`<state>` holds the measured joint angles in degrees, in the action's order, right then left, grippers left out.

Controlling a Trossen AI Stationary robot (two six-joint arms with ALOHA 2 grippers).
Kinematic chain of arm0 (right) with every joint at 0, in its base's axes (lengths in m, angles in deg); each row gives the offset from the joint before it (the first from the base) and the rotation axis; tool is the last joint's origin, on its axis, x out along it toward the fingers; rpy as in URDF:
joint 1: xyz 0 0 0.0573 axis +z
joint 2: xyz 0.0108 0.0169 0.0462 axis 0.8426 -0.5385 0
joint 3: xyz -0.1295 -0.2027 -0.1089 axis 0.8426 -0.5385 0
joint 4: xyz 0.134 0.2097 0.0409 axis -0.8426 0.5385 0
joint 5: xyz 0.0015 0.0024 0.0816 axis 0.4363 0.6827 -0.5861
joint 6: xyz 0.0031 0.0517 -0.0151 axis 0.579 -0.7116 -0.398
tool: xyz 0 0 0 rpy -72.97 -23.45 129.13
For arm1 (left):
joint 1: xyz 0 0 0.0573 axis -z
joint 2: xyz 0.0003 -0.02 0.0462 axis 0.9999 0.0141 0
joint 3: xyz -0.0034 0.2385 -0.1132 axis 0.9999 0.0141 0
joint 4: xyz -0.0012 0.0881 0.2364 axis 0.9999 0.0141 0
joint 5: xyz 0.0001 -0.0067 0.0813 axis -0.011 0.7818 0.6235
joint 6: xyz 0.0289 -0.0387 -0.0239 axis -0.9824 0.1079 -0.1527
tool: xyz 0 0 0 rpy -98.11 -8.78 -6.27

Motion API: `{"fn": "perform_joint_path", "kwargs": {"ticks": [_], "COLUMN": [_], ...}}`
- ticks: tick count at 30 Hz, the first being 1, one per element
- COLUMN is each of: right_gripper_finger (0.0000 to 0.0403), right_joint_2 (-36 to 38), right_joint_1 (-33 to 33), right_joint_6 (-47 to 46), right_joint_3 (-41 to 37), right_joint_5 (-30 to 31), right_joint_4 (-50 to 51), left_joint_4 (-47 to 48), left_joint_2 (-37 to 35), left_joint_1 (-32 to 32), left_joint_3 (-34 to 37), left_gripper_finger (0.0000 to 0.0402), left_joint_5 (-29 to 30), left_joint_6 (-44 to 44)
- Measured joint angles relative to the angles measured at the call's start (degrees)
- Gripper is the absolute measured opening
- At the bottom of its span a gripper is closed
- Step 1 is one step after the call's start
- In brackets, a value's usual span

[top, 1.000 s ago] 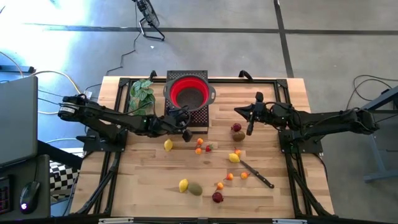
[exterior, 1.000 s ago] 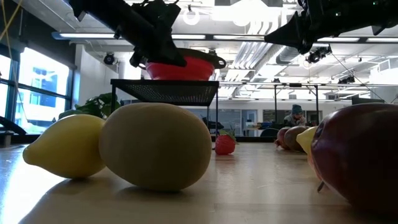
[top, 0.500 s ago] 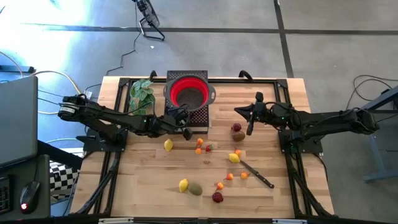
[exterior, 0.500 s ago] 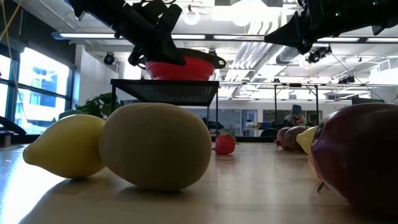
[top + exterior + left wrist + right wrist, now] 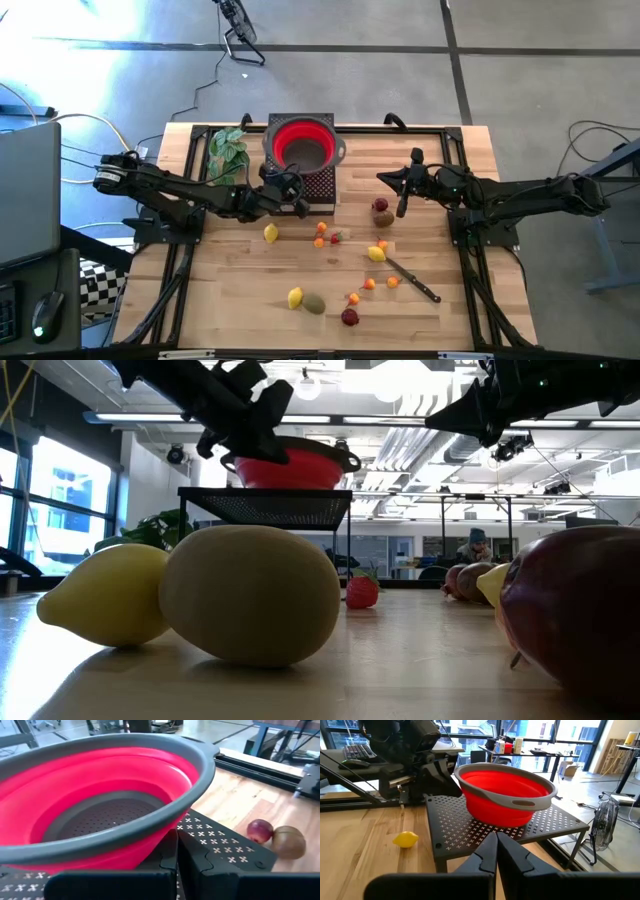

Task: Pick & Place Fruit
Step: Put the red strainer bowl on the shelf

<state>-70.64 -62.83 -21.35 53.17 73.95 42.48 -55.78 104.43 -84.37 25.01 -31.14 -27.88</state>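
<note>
Small toy fruit lies scattered over the wooden table: lemons [image 5: 270,233] [image 5: 295,297] [image 5: 376,254], an olive-green one [image 5: 314,304], dark red ones [image 5: 380,205] [image 5: 349,317], a brown kiwi [image 5: 384,218] and several tiny orange ones [image 5: 320,228]. A red colander [image 5: 303,148] stands on a black perforated stand [image 5: 322,186] at the far middle. My left gripper [image 5: 292,192] is shut and empty, raised beside the colander's near left wall [image 5: 150,845]. My right gripper [image 5: 401,208] hangs shut and empty above the table, near the dark red fruit and kiwi. My left gripper's shut fingertips [image 5: 172,842] stand right at the colander's outer wall, below its grey rim, coming level from the table's left. I cannot tell whether they touch it.
A black-handled knife [image 5: 415,280] lies at the near right among the orange fruit. A green leafy plant [image 5: 228,150] sits at the far left beside the stand. Bare wood lies at the near left of the table [image 5: 230,290].
My left gripper has swung at the wrist, away from the table's near side and toward the colander, tipping up a little. It has stayed shut. The fruit has not moved.
</note>
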Motion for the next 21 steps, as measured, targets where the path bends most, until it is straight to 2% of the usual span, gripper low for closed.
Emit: {"fn": "perform_joint_path", "kwargs": {"ticks": [11,21], "right_gripper_finger": [0.0002,0.0002], "right_joint_2": [0.0,0.0], "right_joint_1": [0.0,0.0], "right_joint_6": [0.0,0.4], "right_joint_3": [0.0,0.0], "right_joint_5": [0.2,0.2], "right_joint_4": [0.0,0.0], "left_joint_4": [0.0,0.0], "left_joint_2": [0.0,0.0], "left_joint_1": [-6.8,-11.2], "left_joint_3": [0.0,0.0], "left_gripper_finger": [0.0000,0.0000], "left_joint_5": [-7.0,-9.8], "left_joint_6": [-1.6,-4.1]}}
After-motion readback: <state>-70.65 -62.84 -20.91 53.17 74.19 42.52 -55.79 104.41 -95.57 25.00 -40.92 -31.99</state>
